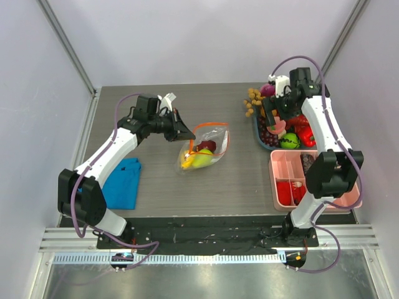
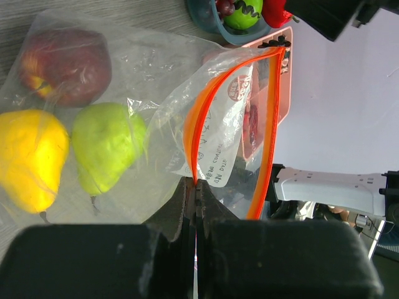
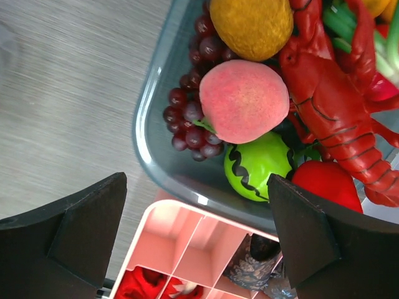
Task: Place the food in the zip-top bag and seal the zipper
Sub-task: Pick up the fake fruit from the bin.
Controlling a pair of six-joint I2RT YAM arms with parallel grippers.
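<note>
The zip-top bag (image 1: 204,148) lies mid-table with its mouth open. It holds a red apple (image 2: 65,65), a yellow pear (image 2: 28,159) and a green pear (image 2: 106,146). My left gripper (image 1: 186,132) is shut on the far lip of the orange zipper (image 2: 197,177) and holds it up, apart from the near lip. My right gripper (image 1: 273,121) is open and empty, and hovers (image 3: 196,187) over the near rim of the grey-blue tray (image 3: 149,156) of food. A pink peach (image 3: 243,99), dark grapes (image 3: 187,118) and a green striped ball (image 3: 259,165) lie just beyond its fingers.
A red toy lobster (image 3: 330,106) and a yellow-brown fruit (image 3: 249,25) also fill the tray. A pink compartment box (image 1: 312,180) stands just in front of the tray at the right. A folded blue cloth (image 1: 123,180) lies front left.
</note>
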